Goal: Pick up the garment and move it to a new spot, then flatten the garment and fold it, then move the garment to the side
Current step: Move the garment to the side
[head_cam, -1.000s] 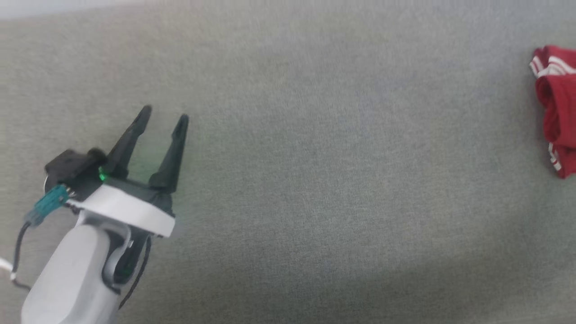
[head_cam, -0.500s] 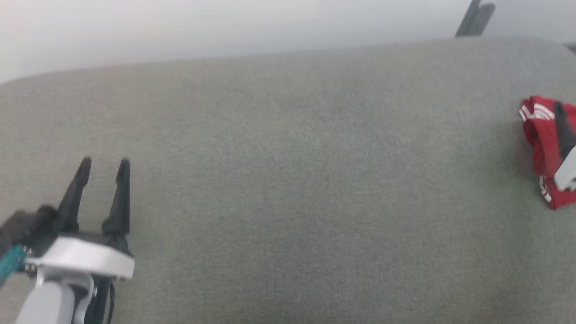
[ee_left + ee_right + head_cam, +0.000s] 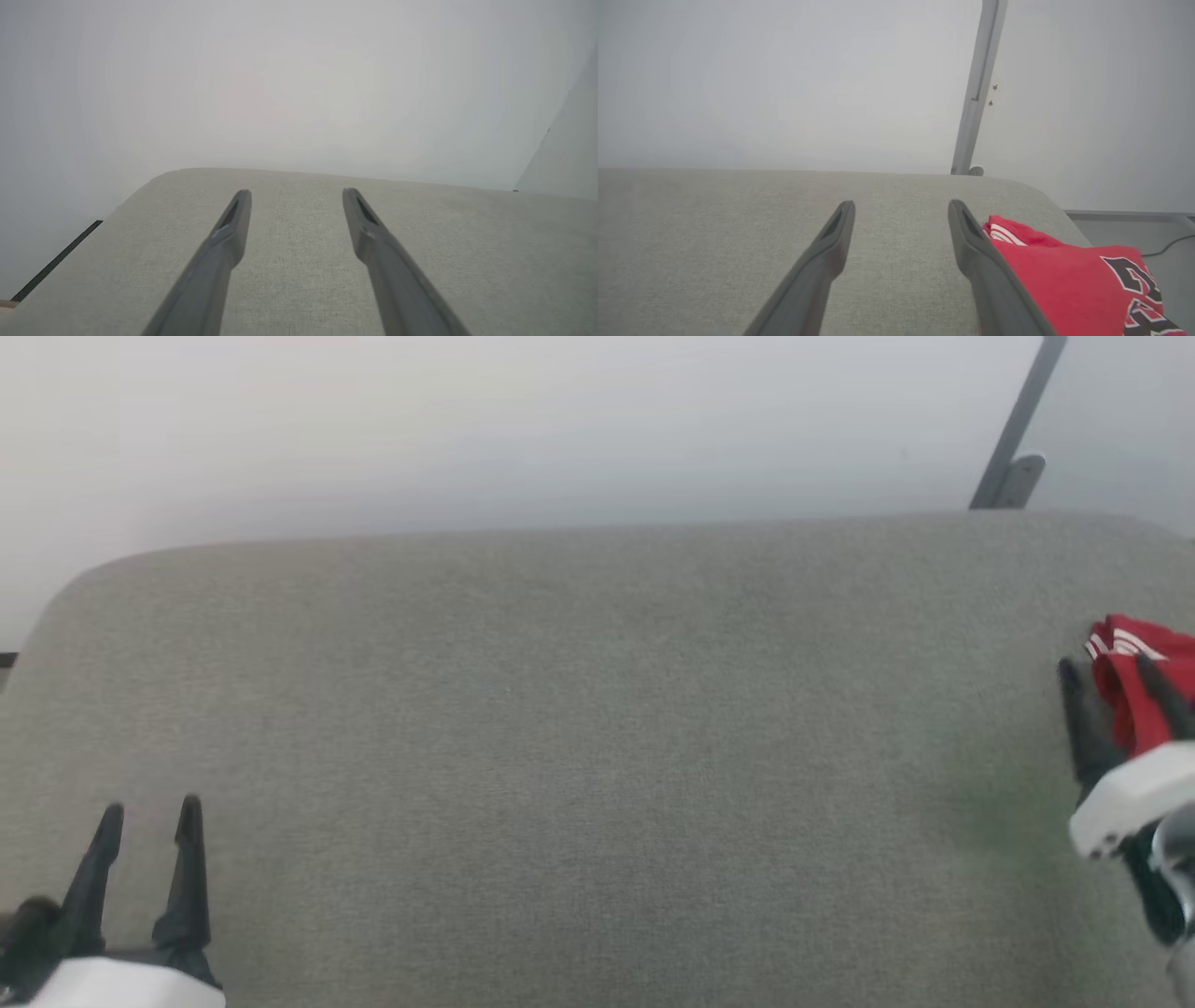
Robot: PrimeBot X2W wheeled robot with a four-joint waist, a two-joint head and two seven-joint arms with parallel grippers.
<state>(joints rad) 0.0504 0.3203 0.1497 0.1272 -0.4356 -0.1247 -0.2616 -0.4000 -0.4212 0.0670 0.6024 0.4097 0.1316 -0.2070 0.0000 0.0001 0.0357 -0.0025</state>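
The garment (image 3: 1064,280) — red, bunched, black lettering, white stripes — lies beside the right jaws; both pairs wide.

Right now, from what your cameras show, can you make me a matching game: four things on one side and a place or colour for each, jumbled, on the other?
Things:
1 garment
2 left gripper
3 right gripper
4 thin post

Descriptions:
A open, at the head view's lower left
B grey, behind the far edge of the padded surface
C red, at the surface's right end
D open, close beside the garment

Pairs: 1-C, 2-A, 3-D, 4-B
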